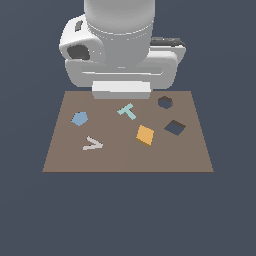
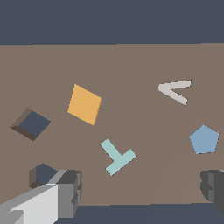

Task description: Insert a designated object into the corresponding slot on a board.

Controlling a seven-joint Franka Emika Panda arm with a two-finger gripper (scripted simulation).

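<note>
The orange square block lies flat on the brown board, near its middle; it also shows in the wrist view. The dark square slot is just to the exterior view's right of the block, apart from it, and shows in the wrist view. My gripper is open and empty, with its fingers wide apart. It hangs above the board's far edge, over the teal T piece, well away from the block. In the exterior view the hand hides its own fingertips.
A teal T piece lies at the board's far middle. A blue pentagon and a grey V piece lie toward the exterior view's left. A dark hexagonal hole is at the far right. The board sits on a dark blue-grey surface.
</note>
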